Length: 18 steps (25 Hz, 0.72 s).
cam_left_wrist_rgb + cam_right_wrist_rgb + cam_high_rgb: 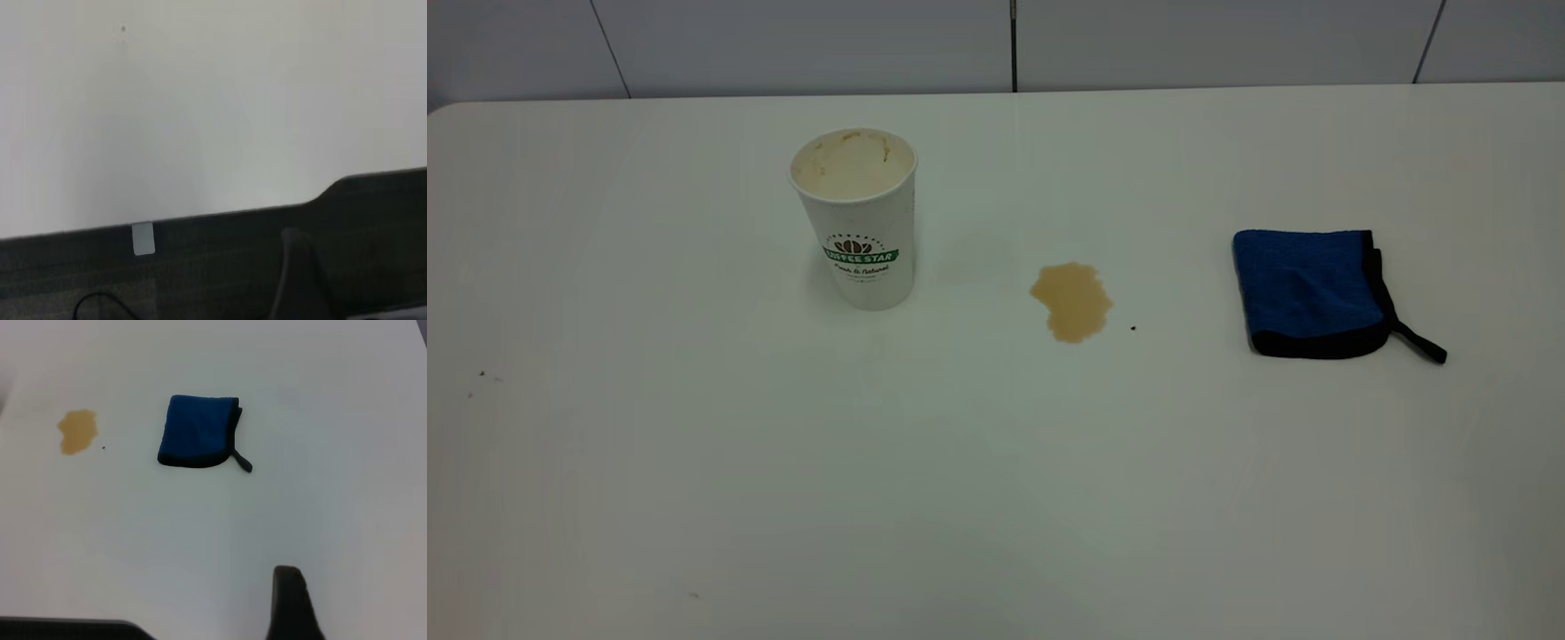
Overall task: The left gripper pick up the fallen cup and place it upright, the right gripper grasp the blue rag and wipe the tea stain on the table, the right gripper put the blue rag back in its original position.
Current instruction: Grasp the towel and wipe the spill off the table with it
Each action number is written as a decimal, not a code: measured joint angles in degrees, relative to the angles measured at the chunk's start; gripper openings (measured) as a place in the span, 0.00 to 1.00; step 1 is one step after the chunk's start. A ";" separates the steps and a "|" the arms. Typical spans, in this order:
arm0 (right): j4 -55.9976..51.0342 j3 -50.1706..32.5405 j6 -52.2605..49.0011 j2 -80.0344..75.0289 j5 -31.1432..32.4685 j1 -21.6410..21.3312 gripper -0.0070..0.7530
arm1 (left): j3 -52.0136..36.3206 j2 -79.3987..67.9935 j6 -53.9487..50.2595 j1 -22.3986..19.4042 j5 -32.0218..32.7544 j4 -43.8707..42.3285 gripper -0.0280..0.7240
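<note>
The cup (858,216) stands upright on the table (996,462), left of centre, with its green logo facing the camera and its stained inside showing. The tea stain (1072,300) is a light-brown puddle at the middle of the table, also seen in the right wrist view as tea stain (77,431). The blue rag (1309,292) lies folded to the right, its black loop tail pointing right. My right gripper (291,603) hovers well short of the blue rag (198,439). My left gripper (295,270) hangs past the table's edge over dark floor. Neither arm shows in the exterior view.
A tiny dark speck (1134,328) sits just right of the stain. A tiled wall (1014,44) runs behind the table's far edge. In the left wrist view a small white tag (143,239) marks the table's edge, with dark floor (220,273) beyond.
</note>
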<state>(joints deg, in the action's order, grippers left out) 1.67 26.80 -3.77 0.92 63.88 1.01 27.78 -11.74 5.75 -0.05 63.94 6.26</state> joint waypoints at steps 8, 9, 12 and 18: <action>0.00 0.00 0.00 0.00 0.00 0.00 0.71 | 0.00 12.48 -0.05 -1.46 0.55 0.07 0.68; 0.00 0.00 0.00 0.00 0.00 0.00 0.71 | 0.00 12.65 -0.05 -1.46 0.97 0.07 0.68; 0.00 0.00 0.00 0.00 0.00 0.00 0.71 | 0.00 12.78 -0.05 -1.47 1.05 0.07 0.68; 0.00 0.00 0.00 0.00 0.00 0.00 0.71 | 0.00 12.78 -0.05 -1.47 1.05 0.07 0.68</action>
<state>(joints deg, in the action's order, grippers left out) 1.67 26.80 -3.77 0.92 63.88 1.01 27.78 1.04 5.69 -1.52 64.98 6.34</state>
